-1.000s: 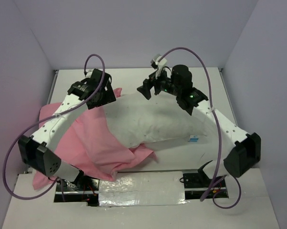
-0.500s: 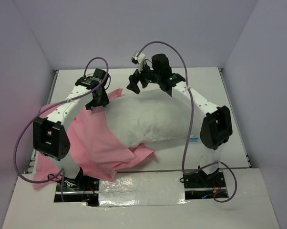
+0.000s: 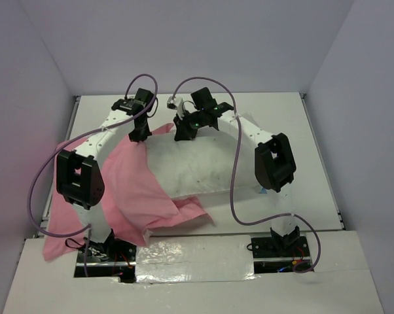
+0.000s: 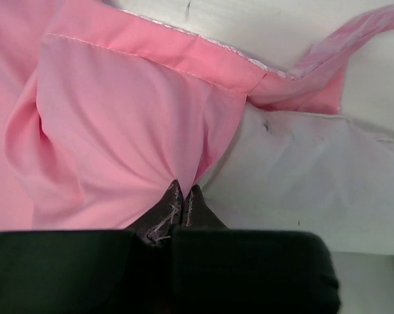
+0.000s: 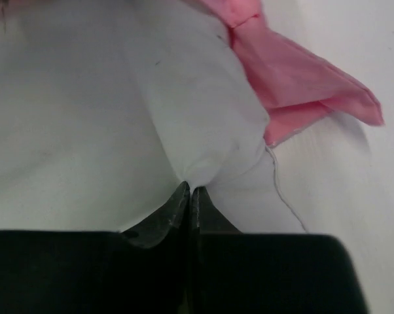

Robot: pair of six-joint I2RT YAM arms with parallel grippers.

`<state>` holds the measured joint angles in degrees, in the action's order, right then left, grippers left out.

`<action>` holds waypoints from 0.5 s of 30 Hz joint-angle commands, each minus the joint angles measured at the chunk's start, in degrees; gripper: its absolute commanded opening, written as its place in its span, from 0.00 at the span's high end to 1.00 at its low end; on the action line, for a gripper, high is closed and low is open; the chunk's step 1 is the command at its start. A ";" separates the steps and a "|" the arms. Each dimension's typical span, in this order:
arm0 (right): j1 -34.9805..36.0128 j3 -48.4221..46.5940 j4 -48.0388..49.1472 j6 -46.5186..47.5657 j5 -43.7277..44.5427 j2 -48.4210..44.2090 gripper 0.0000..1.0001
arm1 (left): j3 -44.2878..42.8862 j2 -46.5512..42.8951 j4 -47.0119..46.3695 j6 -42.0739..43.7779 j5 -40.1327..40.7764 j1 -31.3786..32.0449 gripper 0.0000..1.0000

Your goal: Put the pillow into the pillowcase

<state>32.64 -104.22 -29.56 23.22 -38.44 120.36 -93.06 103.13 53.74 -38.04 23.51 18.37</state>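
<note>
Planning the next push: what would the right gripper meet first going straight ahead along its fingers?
The pillow: the right gripper is shut on a pinch of its white fabric, so it would press into that. The pillowcase corner lies further on, off to one side; depth is unclear.

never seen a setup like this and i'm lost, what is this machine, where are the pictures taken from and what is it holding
These are two robot arms bolted at the near edge of a white table, each ending in a two-finger gripper. The wide picture looks down from above and behind them; the other two come from a camera on each wrist. On the table lies a plump white pillow, a pink pillowcase draped over its left end. The left gripper pinches the pillowcase; the right gripper pinches the pillow's white cloth.
</note>
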 commanded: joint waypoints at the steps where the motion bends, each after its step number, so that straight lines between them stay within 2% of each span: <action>1: 0.84 -1.68 -9.11 6.40 -4.81 -1.43 1.00 | -6.25 -0.48 -2.67 2.71 -0.83 0.79 1.00; 4: -0.73 -2.74 -6.39 4.56 -2.26 -5.29 1.00 | -12.04 0.84 -2.32 4.11 -0.83 2.02 1.00; 8: -4.25 -0.38 4.82 0.69 -4.45 -13.46 1.00 | -20.92 3.29 -1.88 5.35 -1.35 5.52 1.00; 11: -4.78 7.96 16.44 -0.02 -5.95 -21.81 1.00 | -27.25 4.36 -2.58 6.57 -3.38 8.86 1.00; 15: -4.78 21.15 27.62 -2.83 -9.81 -32.70 1.00 | -31.57 4.71 -2.23 6.67 -0.92 11.95 1.00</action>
<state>25.71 -87.57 -17.30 23.35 -40.84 95.15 -121.12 107.90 54.85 -31.64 23.97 27.49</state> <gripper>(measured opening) 0.010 0.031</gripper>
